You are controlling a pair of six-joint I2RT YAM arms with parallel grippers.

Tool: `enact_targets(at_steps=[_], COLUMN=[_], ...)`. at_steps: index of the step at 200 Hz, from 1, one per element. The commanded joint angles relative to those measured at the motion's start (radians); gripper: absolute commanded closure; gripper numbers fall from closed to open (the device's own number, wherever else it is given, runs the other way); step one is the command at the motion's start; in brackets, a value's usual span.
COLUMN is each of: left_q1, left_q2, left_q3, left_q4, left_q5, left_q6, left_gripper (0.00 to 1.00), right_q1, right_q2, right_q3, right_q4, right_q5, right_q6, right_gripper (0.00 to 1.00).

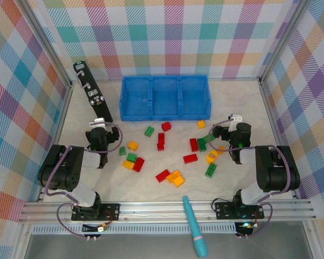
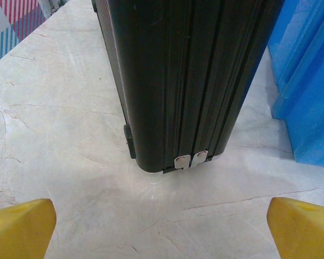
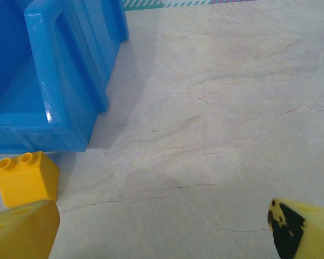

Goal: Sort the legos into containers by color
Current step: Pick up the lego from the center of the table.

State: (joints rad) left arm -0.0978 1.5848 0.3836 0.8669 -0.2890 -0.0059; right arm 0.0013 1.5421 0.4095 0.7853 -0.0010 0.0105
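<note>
We see both grippers wide open w/ nothing held: the left gripper (image 1: 99, 123) faces the near end of the black bar (image 2: 183, 81), and the right gripper (image 1: 236, 120) sits near the tray's (image 1: 164, 115) right front corner, where a yellow brick (image 3: 27, 178) lies just beside the wall. The legos (image 1: 161, 141), in red, green and yellow-orange, lie scattered on the bench (image 1: 151, 189) btwn the arms, in front of the tray.

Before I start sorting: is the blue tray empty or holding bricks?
Empty. All three compartments of the blue tray show bare floors; the bricks lie outside it.
</note>
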Motion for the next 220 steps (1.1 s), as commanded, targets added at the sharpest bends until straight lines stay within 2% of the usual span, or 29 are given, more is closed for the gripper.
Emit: enact_targets(at_steps=[1, 104, 114, 130, 145, 159, 180, 189, 195, 201, 220], left_q1=[-0.007, -0.007, -0.007, -0.007, -0.011, -0.012, -0.032, -0.043, -0.048, -0.050, -0.049], left_q2=[-0.005, -0.007, -0.051, -0.122, -0.174, -0.241, -0.311, -0.323, -0.327, -0.328, -0.300], left_q3=[0.013, 0.011, 0.055, 0.217, 0.329, 0.411, 0.541, 0.606, 0.645, 0.688, 0.854], left_q4=[0.025, 0.031, -0.082, -0.420, -0.595, -0.712, -0.862, -0.935, -0.980, -1.018, -1.193], left_q5=[0.010, 0.014, 0.035, 0.040, 0.044, 0.059, 0.110, 0.117, 0.126, 0.147, 0.237], left_q6=[0.010, 0.014, 0.021, 0.025, 0.025, -0.004, -0.017, -0.011, -0.013, -0.018, -0.032], left_gripper=[0.00, 0.00, 0.00, 0.00, 0.00, 0.00, 0.00, 0.00, 0.00, 0.00, 0.00], right_q1=[0.006, 0.006, 0.005, 0.006, 0.012, 0.013, 0.023, 0.037, 0.037, 0.044, 0.078], right_q2=[-0.008, -0.007, -0.008, -0.017, -0.078, -0.136, -0.160, -0.159, -0.152, -0.137, -0.092], right_q3=[0.007, 0.009, 0.007, 0.012, 0.069, 0.180, 0.361, 0.412, 0.445, 0.485, 0.572], right_q4=[0.032, 0.029, 0.032, 0.021, -0.133, -0.399, -0.736, -0.821, -0.872, -0.929, -1.040], right_q5=[-0.002, -0.002, -0.002, -0.018, -0.021, 0.005, -0.030, -0.021, -0.070, -0.103, -0.102], right_q6=[0.004, 0.005, 0.003, -0.006, -0.011, 0.021, 0.078, 0.101, 0.104, 0.111, 0.142], right_gripper=[0.01, 0.01, 0.01, 0.01, 0.01, 0.01, 0.01, 0.01, 0.01, 0.01, 0.01])
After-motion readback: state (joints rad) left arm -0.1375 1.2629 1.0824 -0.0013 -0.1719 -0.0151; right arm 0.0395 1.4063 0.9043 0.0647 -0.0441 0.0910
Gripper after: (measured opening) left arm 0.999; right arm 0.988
